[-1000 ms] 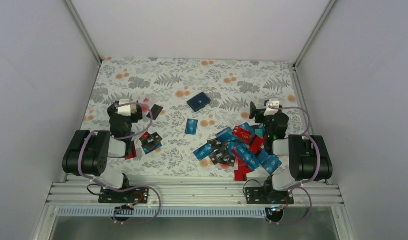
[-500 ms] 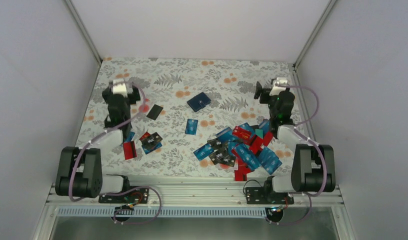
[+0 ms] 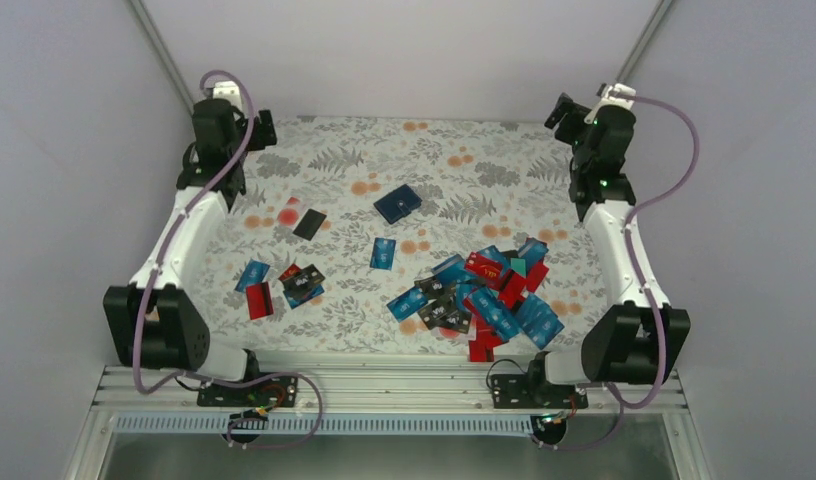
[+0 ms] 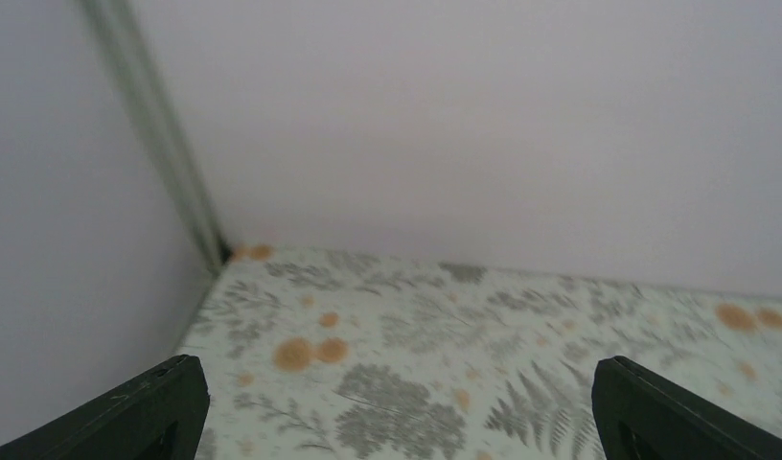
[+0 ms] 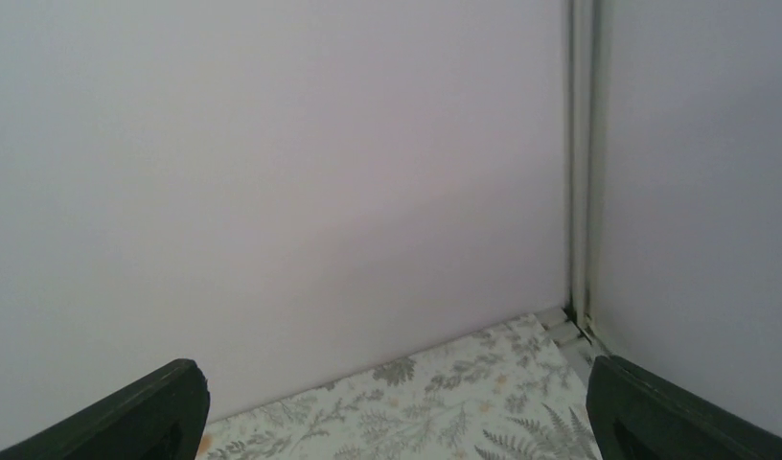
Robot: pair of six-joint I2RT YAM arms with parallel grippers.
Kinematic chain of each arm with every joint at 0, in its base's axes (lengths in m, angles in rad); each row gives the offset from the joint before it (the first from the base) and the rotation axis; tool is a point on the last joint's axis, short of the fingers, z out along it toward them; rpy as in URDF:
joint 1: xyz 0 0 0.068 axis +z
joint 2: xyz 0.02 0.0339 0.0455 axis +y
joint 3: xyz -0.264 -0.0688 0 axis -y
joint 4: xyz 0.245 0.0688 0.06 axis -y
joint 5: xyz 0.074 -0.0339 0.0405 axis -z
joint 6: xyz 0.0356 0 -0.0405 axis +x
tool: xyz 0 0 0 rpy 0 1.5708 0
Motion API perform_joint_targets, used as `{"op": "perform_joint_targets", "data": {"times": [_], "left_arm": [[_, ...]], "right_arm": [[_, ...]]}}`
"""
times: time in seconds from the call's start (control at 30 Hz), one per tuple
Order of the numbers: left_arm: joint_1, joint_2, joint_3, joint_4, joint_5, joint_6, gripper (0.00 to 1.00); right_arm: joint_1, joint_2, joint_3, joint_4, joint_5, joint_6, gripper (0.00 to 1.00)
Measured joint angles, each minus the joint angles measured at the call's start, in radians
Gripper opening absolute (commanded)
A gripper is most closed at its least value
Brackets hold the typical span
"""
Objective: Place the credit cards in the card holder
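Note:
The card holder (image 3: 397,203), a dark navy rectangle, lies shut on the floral cloth (image 3: 464,150) at centre back. Credit cards lie scattered: a big pile of blue, red, black and teal ones (image 3: 484,295) at the right front, a single blue card (image 3: 383,253) in the middle, a black card (image 3: 309,224), and a small group (image 3: 302,283) with a red card (image 3: 259,300) on the left. My left gripper (image 3: 263,128) is raised at the far left corner, open and empty (image 4: 406,426). My right gripper (image 3: 562,110) is raised at the far right corner, open and empty (image 5: 397,426).
White walls close the table in on three sides, with metal corner posts (image 3: 164,55) at the back. The left wrist view shows only the cloth and the back left corner (image 4: 224,254). The right wrist view shows the back right corner (image 5: 574,316).
Both arms have stretched out and lifted from near the cards to the far corners, left to back left, right to back right. The cards and the holder have not moved.

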Motion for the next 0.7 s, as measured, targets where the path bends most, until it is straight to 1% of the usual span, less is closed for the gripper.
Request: {"op": "perform_joint_targets", "data": {"times": [0.03, 0.1, 0.23, 0.3, 0.4, 0.5, 0.7], "left_arm": [[0.005, 0.041, 0.051, -0.054, 0.053, 0.003, 1.0], [0.011, 0.109, 0.116, -0.111, 0.148, 0.012, 1.0], [0.001, 0.229, 0.183, -0.212, 0.366, 0.029, 1.0], [-0.013, 0.291, 0.216, -0.257, 0.45, 0.039, 0.98], [-0.055, 0.42, 0.3, -0.329, 0.571, 0.056, 0.97], [-0.1, 0.529, 0.365, -0.394, 0.667, 0.077, 0.93], [-0.167, 0.725, 0.507, -0.505, 0.803, 0.128, 0.88]], "right_arm": [[-0.006, 0.019, 0.041, -0.043, -0.001, 0.014, 1.0], [-0.018, 0.048, 0.093, -0.121, -0.011, 0.037, 1.0], [-0.019, 0.069, 0.101, -0.256, -0.108, 0.076, 1.0], [-0.019, 0.067, 0.076, -0.277, -0.2, 0.097, 1.0], [-0.01, 0.052, -0.008, -0.29, -0.348, 0.137, 1.0], [0.011, 0.049, -0.076, -0.311, -0.452, 0.163, 1.0], [0.04, 0.045, -0.134, -0.338, -0.578, 0.171, 1.0]]}}
